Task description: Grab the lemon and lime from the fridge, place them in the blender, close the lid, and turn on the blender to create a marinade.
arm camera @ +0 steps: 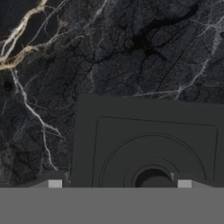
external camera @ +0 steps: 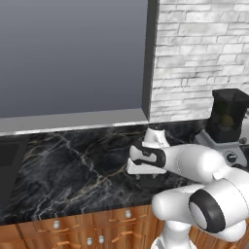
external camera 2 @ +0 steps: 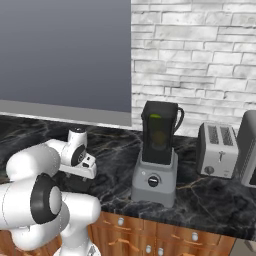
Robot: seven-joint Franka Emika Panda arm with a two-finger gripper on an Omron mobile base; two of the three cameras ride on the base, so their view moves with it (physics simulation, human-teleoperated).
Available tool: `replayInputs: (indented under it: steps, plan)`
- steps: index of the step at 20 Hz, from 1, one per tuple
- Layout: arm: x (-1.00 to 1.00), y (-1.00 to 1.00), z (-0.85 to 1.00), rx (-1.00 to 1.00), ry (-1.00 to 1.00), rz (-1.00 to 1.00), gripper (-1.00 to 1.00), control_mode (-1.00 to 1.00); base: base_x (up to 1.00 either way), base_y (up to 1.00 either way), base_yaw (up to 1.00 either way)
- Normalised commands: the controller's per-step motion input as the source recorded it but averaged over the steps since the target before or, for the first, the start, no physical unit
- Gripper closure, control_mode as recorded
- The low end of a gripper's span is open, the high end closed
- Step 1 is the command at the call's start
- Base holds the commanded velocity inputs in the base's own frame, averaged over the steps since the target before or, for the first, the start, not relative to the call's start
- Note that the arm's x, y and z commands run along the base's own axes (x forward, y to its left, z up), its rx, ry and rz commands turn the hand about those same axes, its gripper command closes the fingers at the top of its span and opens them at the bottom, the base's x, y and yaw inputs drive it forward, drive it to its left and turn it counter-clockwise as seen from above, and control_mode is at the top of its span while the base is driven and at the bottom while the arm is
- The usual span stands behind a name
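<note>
Claw [arm camera: 119,183] poised over flat black squarish lid [arm camera: 153,131]
Its tips are spread wide, grasping nothing; the lid lies on the black marble tabletop [arm camera: 87,52], nearer the front edge than the back, left of the grey-based dark-jarred blender [external camera 2: 157,150].

My arm [external camera: 194,165] is built of glossy white, rounded shells, fat as pipes, joined by dark charcoal rings and round black caps at each joint. A black band wraps my wrist near the hand. My pincer [arm camera: 119,183] ends in two small pale grey square tips on dark fingers.
</note>
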Motion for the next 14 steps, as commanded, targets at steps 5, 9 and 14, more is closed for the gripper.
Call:
replayInputs:
  steps: [5,9,14]
  plan:
    - [0.0,-0.03,-0.52,0.11,0.0,0.07,1.0,-1.0,0.0,0.0,0.0]
    - [0.0,0.0,-0.52,0.08,-0.01,0.1,1.0,-1.0,0.0,0.0,0.0]
    - [0.02,0.0,-0.65,0.03,0.0,0.1,1.0,-1.0,0.0,0.0,0.0]
